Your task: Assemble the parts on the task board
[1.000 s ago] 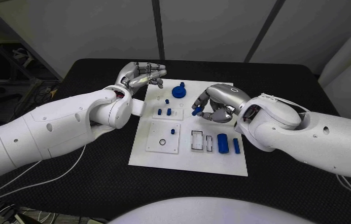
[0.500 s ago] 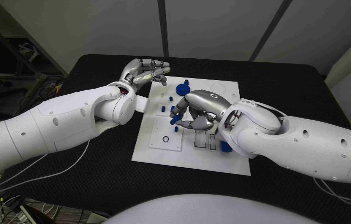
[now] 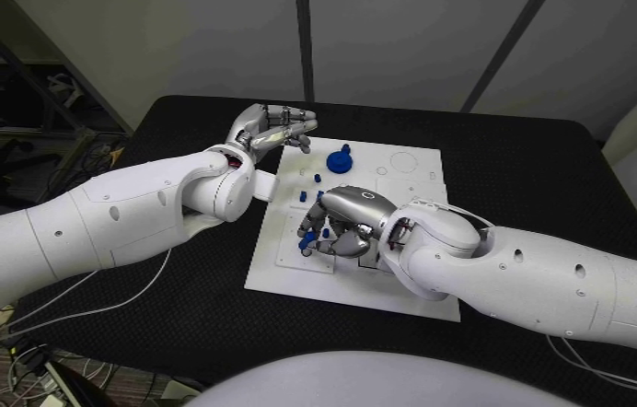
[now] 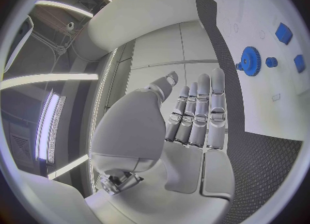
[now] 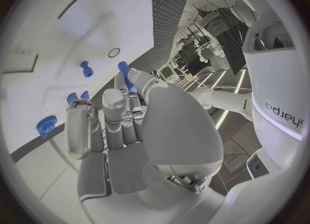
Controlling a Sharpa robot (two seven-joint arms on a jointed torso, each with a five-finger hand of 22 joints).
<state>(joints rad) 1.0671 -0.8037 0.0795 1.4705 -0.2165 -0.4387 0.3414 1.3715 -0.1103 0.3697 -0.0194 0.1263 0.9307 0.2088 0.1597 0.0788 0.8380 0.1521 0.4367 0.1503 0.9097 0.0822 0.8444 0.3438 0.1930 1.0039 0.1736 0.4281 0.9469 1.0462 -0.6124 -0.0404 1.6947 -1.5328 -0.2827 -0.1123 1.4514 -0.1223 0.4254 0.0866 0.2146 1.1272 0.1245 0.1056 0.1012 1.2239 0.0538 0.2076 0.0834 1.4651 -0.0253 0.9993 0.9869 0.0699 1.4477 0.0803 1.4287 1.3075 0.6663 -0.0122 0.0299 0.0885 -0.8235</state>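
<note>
The white task board (image 3: 414,175) lies mid-table. My right hand (image 3: 340,224) hovers low over the board's left middle and pinches a small blue peg (image 3: 309,238) at its fingertips; the right wrist view shows the same peg (image 5: 124,74) sticking out between the fingers. A blue gear (image 3: 341,160) stands near the board's far edge, with small blue pieces (image 3: 318,180) just in front of it. My left hand (image 3: 272,129) floats above the board's far left corner, fingers straight and side by side (image 4: 200,111), holding nothing.
In the right wrist view a blue peg (image 5: 86,68) stands upright on the board (image 5: 39,43), near a round hole (image 5: 114,52) and two blue blocks (image 5: 77,97). My right forearm (image 3: 531,269) covers the board's near right part. Black table (image 3: 531,168) surrounds the board.
My right hand has carried the blue peg leftward across the board, from the middle toward its left side. My left hand has stayed near the far left corner.
</note>
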